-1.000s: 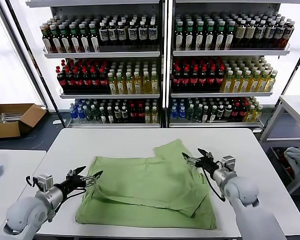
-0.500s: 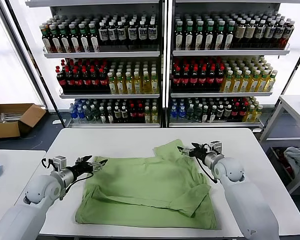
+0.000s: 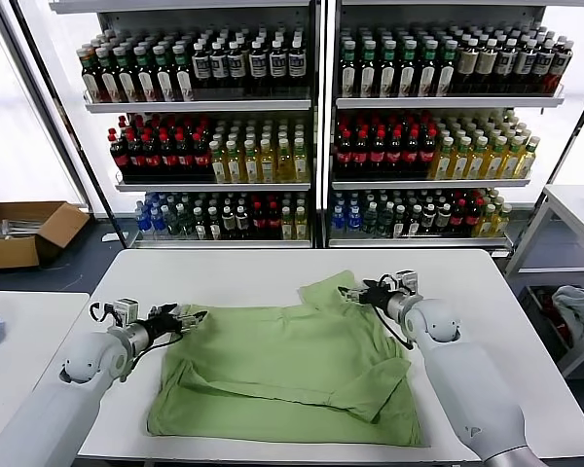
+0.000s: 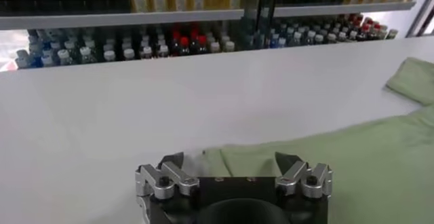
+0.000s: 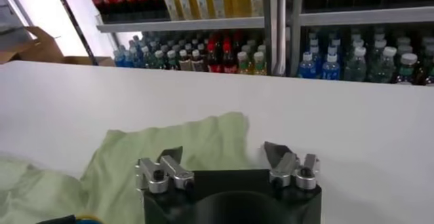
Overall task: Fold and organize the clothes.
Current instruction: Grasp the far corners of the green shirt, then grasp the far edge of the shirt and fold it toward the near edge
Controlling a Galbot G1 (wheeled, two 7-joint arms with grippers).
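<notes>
- Clothes (image 3: 292, 365) meant one light green polo shirt, and it lay spread and partly folded across the middle of the white bench (image 3: 263, 272), a sleeve reaching toward the far right.
- Left end effector (image 3: 190, 317) sat low at the shirt's left far corner, fingers spread wide, gripping nothing; in the left wrist view the green edge lay right between its fingertips (image 4: 175, 160).
- Right end effector (image 3: 358, 292) hovered over that far sleeve, fingers parted around the cloth with a gap showing; whether they touched the fabric could not be told.
- From the right wrist view, the sleeve's green fabric (image 5: 176, 147) sat directly ahead of the fingers (image 5: 171, 156), bare bench beyond it.
- Behind the bench stood shelves (image 3: 316, 102) packed with bottled drinks.
- Off to the left, a cardboard box (image 3: 24, 232) rested on the floor.
- On the right, a side table held a bundle of fabric (image 3: 579, 309) below it.
</notes>
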